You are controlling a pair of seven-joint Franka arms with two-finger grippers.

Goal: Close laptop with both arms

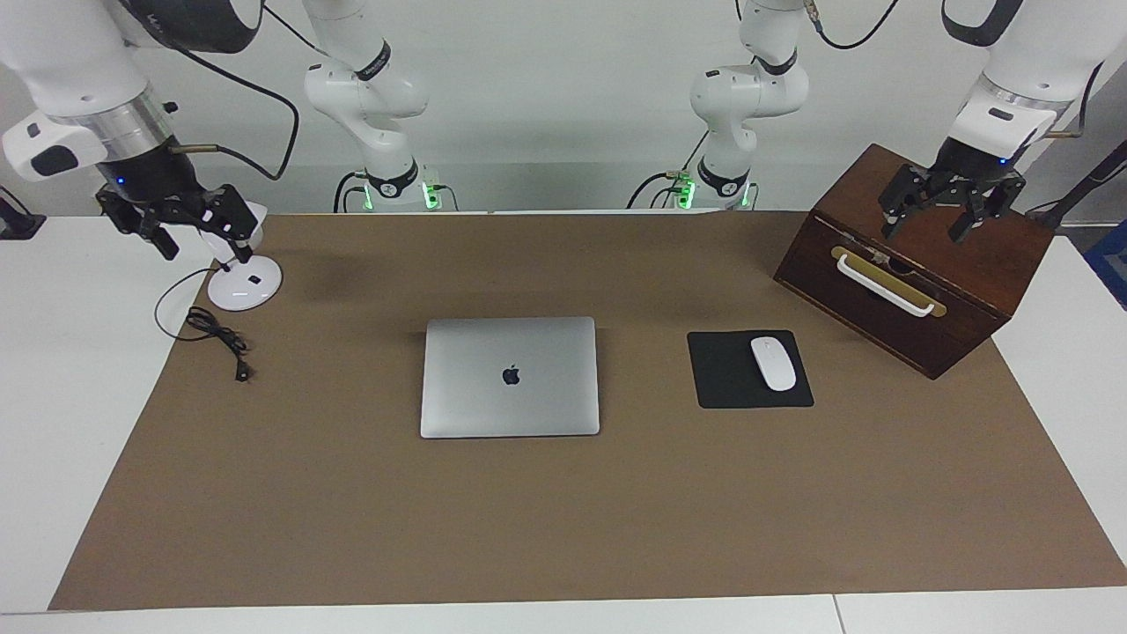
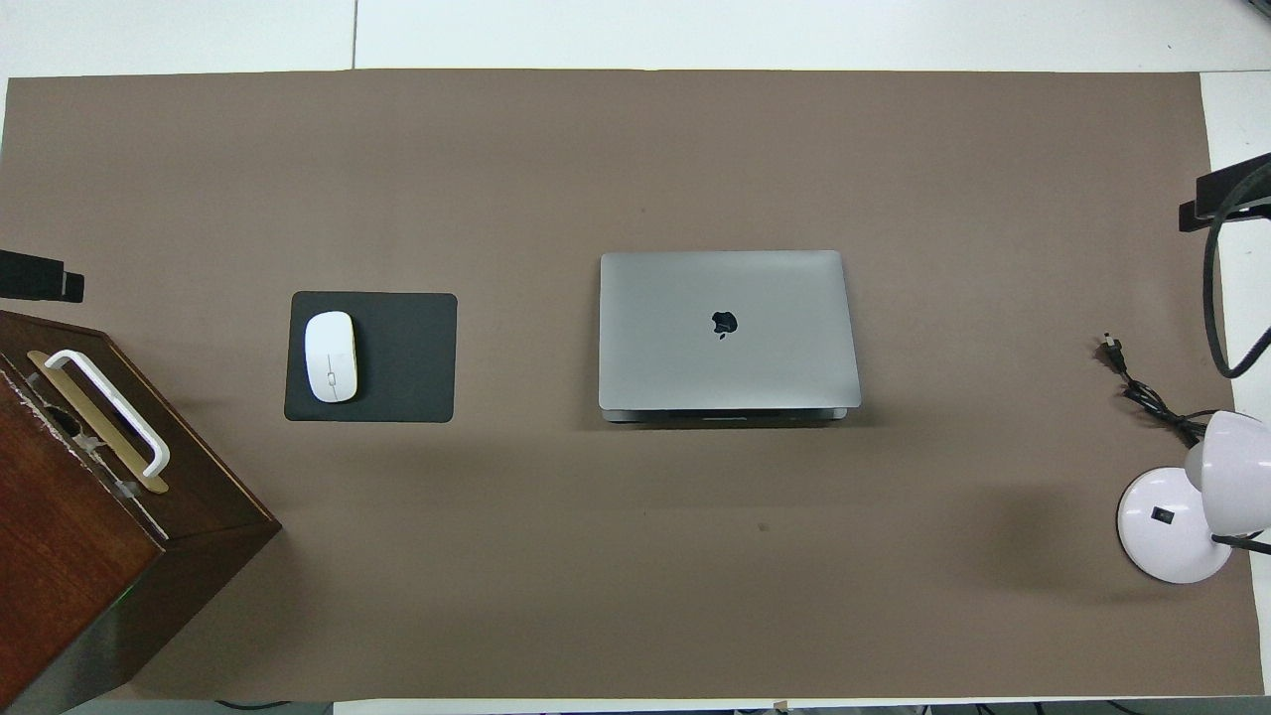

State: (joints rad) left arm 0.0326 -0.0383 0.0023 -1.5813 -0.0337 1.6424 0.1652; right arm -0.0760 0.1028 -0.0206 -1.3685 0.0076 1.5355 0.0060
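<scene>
A: We see the laptop (image 1: 510, 377) lying flat with its lid down, logo up, in the middle of the brown mat on the table (image 1: 53, 440), with nothing touching it.

B: Agreed. Beside it, toward the left arm's end, we have the black mouse pad (image 1: 731, 374) with the white mouse (image 1: 773, 363) on it, and the wooden box (image 1: 916, 264) nearer to the robots.

A: Our left gripper (image 1: 937, 217) hangs over that box, fingers spread, holding nothing.

B: And our right gripper (image 1: 189, 231) is up over the table's edge at the right arm's end, high up and to the side of the white lamp base (image 1: 245, 287), released and empty. The lamp's black cord (image 1: 216, 333) lies loose on the mat.

A: Both grippers are well apart from the laptop.
</scene>
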